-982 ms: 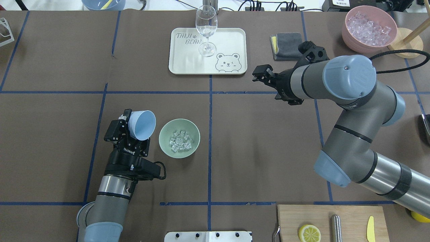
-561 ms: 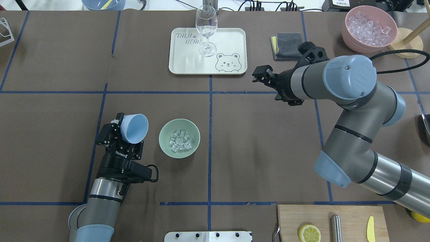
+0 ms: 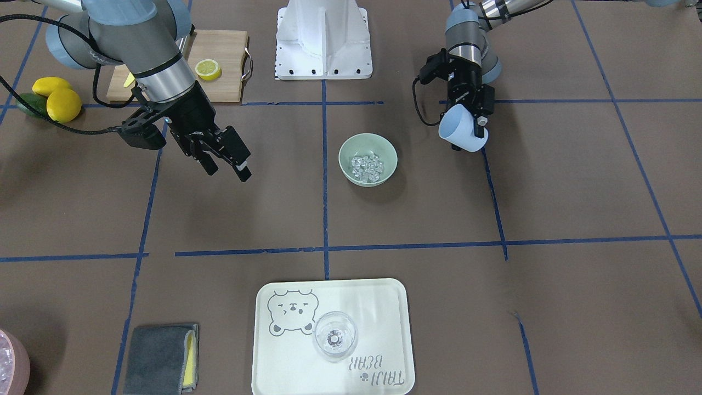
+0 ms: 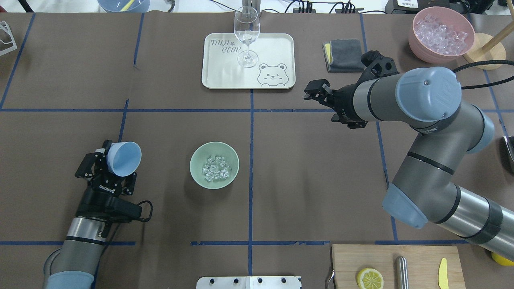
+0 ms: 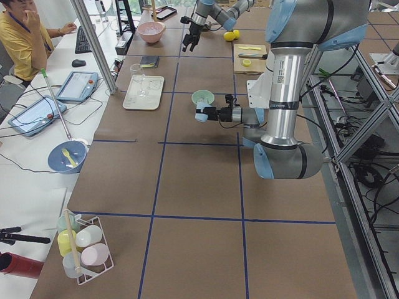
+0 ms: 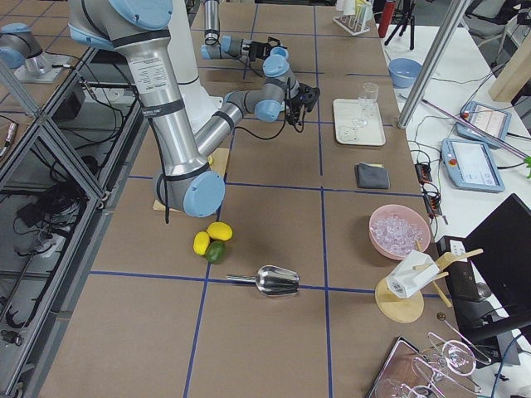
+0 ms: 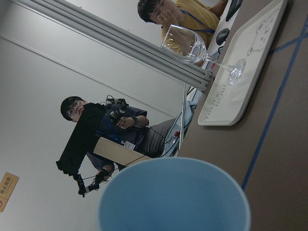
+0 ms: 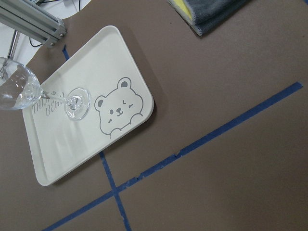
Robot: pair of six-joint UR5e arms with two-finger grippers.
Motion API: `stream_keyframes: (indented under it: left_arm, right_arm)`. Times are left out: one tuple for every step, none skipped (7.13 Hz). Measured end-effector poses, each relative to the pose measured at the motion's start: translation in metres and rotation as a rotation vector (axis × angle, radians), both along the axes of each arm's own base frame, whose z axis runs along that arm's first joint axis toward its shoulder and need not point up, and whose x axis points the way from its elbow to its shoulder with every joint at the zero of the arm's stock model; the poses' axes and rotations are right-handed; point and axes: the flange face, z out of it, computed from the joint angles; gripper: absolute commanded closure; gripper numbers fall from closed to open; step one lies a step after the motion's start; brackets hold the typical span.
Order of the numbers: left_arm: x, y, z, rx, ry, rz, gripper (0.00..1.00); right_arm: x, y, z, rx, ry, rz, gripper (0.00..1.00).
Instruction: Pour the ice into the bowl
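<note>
Sage-green bowl [image 4: 214,165] sits mid-surface [image 4: 321,168] with the ice [image 4: 215,168] heaped inside, so the pour looks done. The risk, I judge, is the tilted blue cup [image 4: 124,158] toppling if set down askew. On the big raised arm far right, the right hand [image 3: 228,171] is spread open and empty. Low at near left, the left hand [image 4: 110,160] is clamped on the cup.

The clear ice cubes [image 4: 215,169] lie in the round sage-green plastic bowl [image 4: 199,154]; blue plastic cup [image 4: 125,157] at nine o'clock, cream tray [image 4: 273,48] at twelve.
</note>
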Motion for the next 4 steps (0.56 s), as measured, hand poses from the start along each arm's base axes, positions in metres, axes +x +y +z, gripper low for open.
stream_keyframes:
  left_arm:
    - [-0.02, 0.002, 0.024, -0.002, -0.038, 0.0, 1.0]
    - [-0.041, 0.004, 0.047, -0.005, -0.085, -0.01, 1.0]
    - [-0.066, 0.006, 0.064, -0.005, -0.073, -0.026, 1.0]
    - [-0.086, 0.01, 0.071, 0.001, 0.036, -0.025, 1.0]
  right_arm:
    - [0.002, 0.002, -0.002, 0.003, -0.004, 0.0, 0.0]
    - [0.004, 0.003, -0.004, 0.006, -0.007, 0.0, 0.0]
    - [0.005, 0.004, -0.006, 0.009, -0.011, 0.0, 0.0]
    - [0.006, 0.005, -0.007, 0.01, -0.015, -0.003, 0.0]
